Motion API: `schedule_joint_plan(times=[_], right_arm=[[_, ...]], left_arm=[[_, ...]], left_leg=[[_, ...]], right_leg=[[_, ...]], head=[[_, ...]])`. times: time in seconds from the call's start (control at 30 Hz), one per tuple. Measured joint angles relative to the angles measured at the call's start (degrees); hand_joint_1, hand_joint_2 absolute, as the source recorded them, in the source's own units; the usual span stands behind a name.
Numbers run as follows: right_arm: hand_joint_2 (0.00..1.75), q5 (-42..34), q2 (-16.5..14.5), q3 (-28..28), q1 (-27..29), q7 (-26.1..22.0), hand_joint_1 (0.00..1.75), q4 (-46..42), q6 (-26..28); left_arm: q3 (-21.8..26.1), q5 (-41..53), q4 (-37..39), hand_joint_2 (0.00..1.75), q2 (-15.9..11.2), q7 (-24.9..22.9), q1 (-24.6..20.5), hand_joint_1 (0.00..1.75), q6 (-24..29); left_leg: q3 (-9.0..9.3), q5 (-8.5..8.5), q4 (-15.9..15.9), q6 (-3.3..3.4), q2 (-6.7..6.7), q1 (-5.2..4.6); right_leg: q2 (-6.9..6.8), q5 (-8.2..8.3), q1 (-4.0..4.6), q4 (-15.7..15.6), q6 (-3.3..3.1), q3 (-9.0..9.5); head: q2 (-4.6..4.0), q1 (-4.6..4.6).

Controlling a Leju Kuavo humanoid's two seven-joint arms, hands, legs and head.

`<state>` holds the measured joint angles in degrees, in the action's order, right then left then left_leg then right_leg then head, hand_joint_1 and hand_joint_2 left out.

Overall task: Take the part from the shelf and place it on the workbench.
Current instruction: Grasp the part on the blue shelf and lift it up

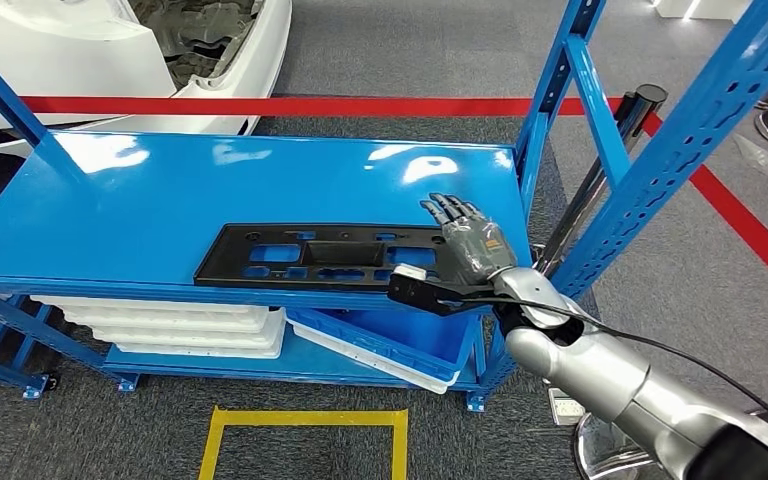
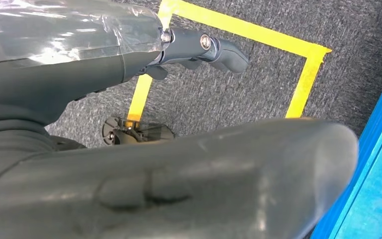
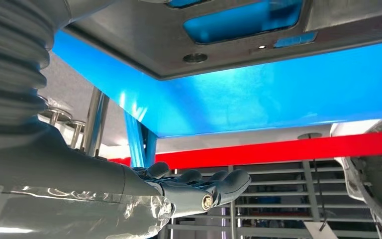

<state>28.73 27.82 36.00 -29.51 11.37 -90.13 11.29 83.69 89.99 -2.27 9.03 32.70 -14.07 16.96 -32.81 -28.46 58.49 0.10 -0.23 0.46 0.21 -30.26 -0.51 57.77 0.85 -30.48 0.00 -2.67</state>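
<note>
The part [image 1: 320, 255] is a flat black panel with several cut-outs, lying near the front edge of the blue shelf top [image 1: 160, 180]. My right hand [image 1: 470, 240] reaches over the panel's right end with its fingers stretched out flat, holding nothing. In the right wrist view the panel [image 3: 238, 45] and the blue shelf surface [image 3: 278, 94] face the outstretched fingers [image 3: 199, 184], with a gap between them. My left hand [image 2: 169, 169] hangs over the grey carpet, one finger [image 2: 214, 47] straight and nothing in it.
Blue uprights [image 1: 660, 150] frame the shelf's right side, with a dark barrier post [image 1: 600, 170] behind. White trays [image 1: 180, 325] and a blue bin [image 1: 390, 340] fill the lower level. Red tape [image 1: 260, 105] runs behind, before a white car body [image 1: 110, 50]. Yellow floor marking [image 1: 305, 440] lies in front.
</note>
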Motion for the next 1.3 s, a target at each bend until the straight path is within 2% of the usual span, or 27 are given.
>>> schedule_joint_plan(times=[0.7, 1.3], right_arm=[[1.75, -1.05, -1.95, 4.4, -3.78, -1.61, 0.0, 6.36, -0.6], [1.75, -1.03, -4.15, 6.66, -6.58, -2.45, 0.0, 13.65, 3.15]], left_arm=[[0.0, 0.0, 0.0, 0.0, 0.15, -0.43, -0.25, 0.0, 0.15], [0.0, 0.0, 0.04, 0.0, 0.19, -0.74, -0.39, 0.0, 0.34]], left_leg=[[0.03, 0.0, -0.01, 0.0, 0.0, 0.0], [0.05, 0.0, -0.01, 0.0, 0.0, 0.0]], right_leg=[[-0.01, 0.0, 0.0, 0.0, 0.0, 0.02], [0.0, 0.0, 0.0, 0.0, 0.0, 0.02]], head=[[0.0, 0.01], [0.0, 0.0]])
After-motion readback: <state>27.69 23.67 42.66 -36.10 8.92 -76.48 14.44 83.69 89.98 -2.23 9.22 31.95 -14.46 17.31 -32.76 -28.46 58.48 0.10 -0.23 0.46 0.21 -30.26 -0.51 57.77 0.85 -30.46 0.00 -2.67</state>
